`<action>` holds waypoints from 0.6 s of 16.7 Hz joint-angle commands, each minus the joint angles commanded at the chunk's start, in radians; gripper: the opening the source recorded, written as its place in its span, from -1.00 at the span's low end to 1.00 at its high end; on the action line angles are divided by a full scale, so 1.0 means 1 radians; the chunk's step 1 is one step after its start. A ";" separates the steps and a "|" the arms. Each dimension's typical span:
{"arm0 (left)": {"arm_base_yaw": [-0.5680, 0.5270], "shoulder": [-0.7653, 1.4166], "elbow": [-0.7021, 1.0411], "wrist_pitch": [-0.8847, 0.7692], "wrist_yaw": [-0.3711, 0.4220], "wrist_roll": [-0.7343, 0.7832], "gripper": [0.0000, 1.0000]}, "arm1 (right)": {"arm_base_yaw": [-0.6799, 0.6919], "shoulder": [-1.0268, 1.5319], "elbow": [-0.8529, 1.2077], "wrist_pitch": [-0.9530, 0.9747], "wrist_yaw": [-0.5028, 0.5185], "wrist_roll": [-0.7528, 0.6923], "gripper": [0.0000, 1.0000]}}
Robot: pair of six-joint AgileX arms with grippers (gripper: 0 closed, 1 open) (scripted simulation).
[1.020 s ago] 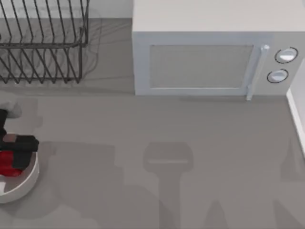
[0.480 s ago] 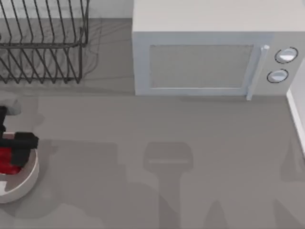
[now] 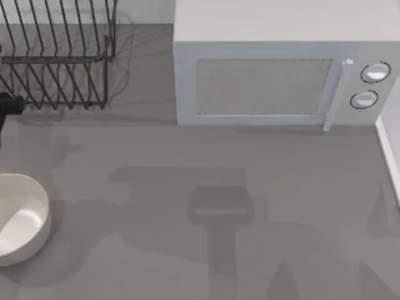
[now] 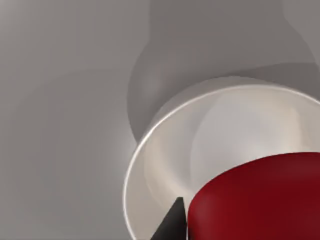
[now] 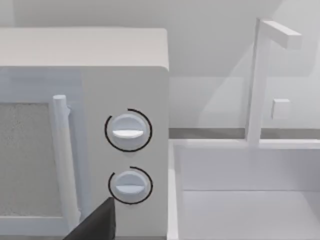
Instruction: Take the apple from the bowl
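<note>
**Apple held above the bowl, left arm at the table's left edge**

Grey tabletop (image 3: 187, 162) carried a white microwave (image 3: 275, 75) at the back, a black wire dish rack (image 3: 56, 56) in the back left corner, and the bowl (image 3: 39, 234) at the front left edge. Top view showed the bowl's white interior bare. A dark piece of the left arm (image 3: 7, 106) sat at the left edge, just below the rack. Left wrist view looked down past the apple (image 4: 260, 200), close under the camera, with the bowl (image 4: 150, 165) well beneath it on the table. One dark fingertip (image 4: 172, 222) of the left gripper lay against the apple's side, the fingers clamped on the fruit. Right wrist view faced the microwave's two dials (image 5: 128, 130) and a white sink (image 5: 240, 200) beside it; a dark finger (image 5: 97, 225) of the right gripper showed, spread cannot be told.
</note>
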 joint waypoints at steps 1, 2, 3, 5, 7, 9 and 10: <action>-0.001 -0.005 0.082 -0.089 0.000 -0.001 -1.00 | 0.000 0.000 0.000 0.000 0.000 0.000 1.00; -0.002 -0.010 0.159 -0.171 0.000 -0.002 -1.00 | 0.000 0.000 0.000 0.000 0.000 0.000 1.00; -0.003 -0.017 0.229 -0.243 0.000 -0.004 -1.00 | 0.000 0.000 0.000 0.000 0.000 0.000 1.00; -0.005 -0.031 0.338 -0.355 -0.001 -0.006 -1.00 | 0.000 0.000 0.000 0.000 0.000 0.000 1.00; -0.007 -0.045 0.407 -0.425 -0.001 -0.008 -1.00 | 0.000 0.000 0.000 0.000 0.000 0.000 1.00; -0.007 -0.051 0.434 -0.453 -0.001 -0.009 -1.00 | 0.000 0.000 0.000 0.000 0.000 0.000 1.00; -0.007 -0.051 0.434 -0.453 -0.001 -0.009 -1.00 | 0.000 0.000 0.000 0.000 0.000 0.000 1.00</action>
